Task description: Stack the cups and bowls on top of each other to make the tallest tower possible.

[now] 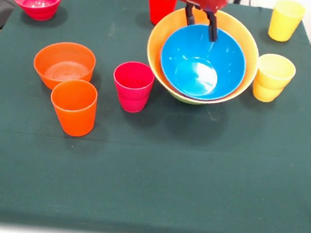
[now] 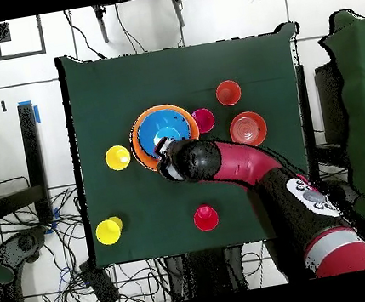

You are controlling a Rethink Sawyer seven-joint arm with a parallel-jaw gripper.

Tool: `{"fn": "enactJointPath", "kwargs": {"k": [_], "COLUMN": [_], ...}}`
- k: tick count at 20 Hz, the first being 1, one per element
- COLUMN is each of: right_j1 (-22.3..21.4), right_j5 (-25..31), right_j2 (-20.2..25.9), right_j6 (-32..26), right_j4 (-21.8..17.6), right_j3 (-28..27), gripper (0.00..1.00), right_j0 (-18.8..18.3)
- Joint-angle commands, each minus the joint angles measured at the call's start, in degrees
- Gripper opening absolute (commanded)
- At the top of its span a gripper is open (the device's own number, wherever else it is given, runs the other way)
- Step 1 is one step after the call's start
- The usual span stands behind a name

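Observation:
A very large yellow bowl [image 1: 160,33] stands at the table's far middle with a blue bowl [image 1: 202,65] nested in it. A thin green edge [image 1: 183,99] shows under its near side. My gripper [image 1: 201,30] hangs over the far rim of the blue bowl, open, with one finger [image 1: 212,30] at that rim. The overhead view shows the gripper [image 2: 166,152] at the blue bowl's [image 2: 165,131] edge. Loose cups are red [image 1: 161,3], magenta [image 1: 132,86], orange [image 1: 74,107] and two yellow [image 1: 285,20] [image 1: 272,77]. An orange bowl [image 1: 64,64] and a magenta bowl [image 1: 38,0] stand at the left.
The table has a dark green cloth [image 1: 193,177]. In the overhead view the arm [image 2: 249,168] crosses the table's lower right and hides the magenta bowl. Cables lie on the floor around the table.

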Motion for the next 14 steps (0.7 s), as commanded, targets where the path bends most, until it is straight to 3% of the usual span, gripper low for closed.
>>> {"fn": "enactJointPath", "kwargs": {"k": [1, 4, 6, 8, 10, 12, 14], "right_j1": [0.17, -0.38, -1.88, -3.52, -4.55, -6.05, -10.3], "right_j5": [0.89, 3.41, 7.77, 16.54, 18.43, 19.83, 24.61], "right_j2": [-0.89, -3.03, -5.27, -8.89, -11.08, -11.1, -10.52], "right_j6": [-0.01, 0.53, 0.88, 0.97, 2.02, 2.34, 1.61], "right_j4": [-4.57, -5.04, -5.08, -5.82, -6.18, -5.34, -3.75], "right_j3": [-0.37, -1.87, -2.84, -4.43, -5.25, -5.17, -3.72], "gripper": [1.0, 1.0, 1.0, 1.0, 1.0, 1.0, 1.0], "right_j0": [3.19, 5.14, 6.8, 9.08, 10.54, 10.46, 9.61]}}
